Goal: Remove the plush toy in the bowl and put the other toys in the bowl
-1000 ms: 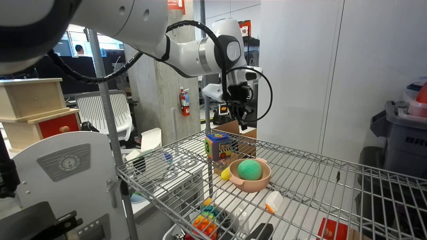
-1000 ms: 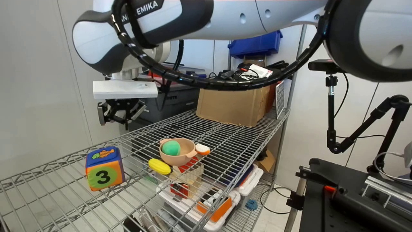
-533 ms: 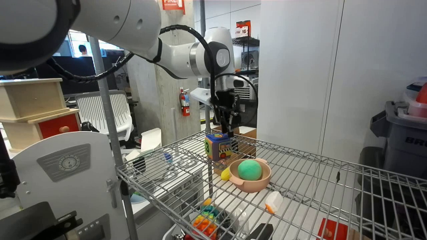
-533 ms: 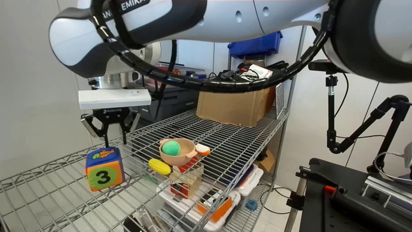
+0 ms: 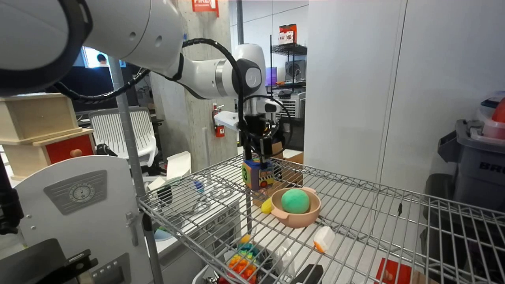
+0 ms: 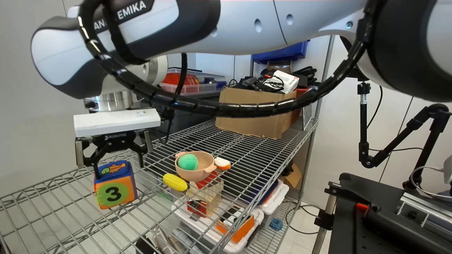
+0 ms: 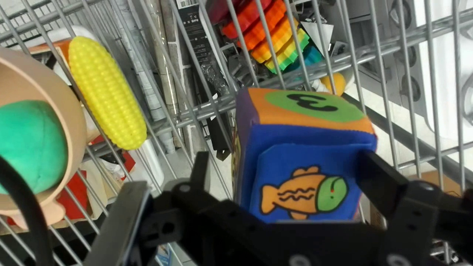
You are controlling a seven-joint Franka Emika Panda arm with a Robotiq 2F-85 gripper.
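Your gripper [image 6: 119, 167] now lower, down at the block [image 6: 114, 190], jaws wide apart and holding nothing, green ball [image 5: 295, 201] in the bowl [image 5: 298, 221], yellow corn [image 7: 107, 92] beside it.

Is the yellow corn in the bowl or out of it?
Out. In the wrist view, the yellow corn lies on the wire shelf beside the bowl; the green ball sits inside the bowl.

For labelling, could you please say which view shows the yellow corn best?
The wrist view: the yellow corn looks large, kernels distinct. In an exterior view the corn looks smaller; in an exterior view the bowl partly hides it.
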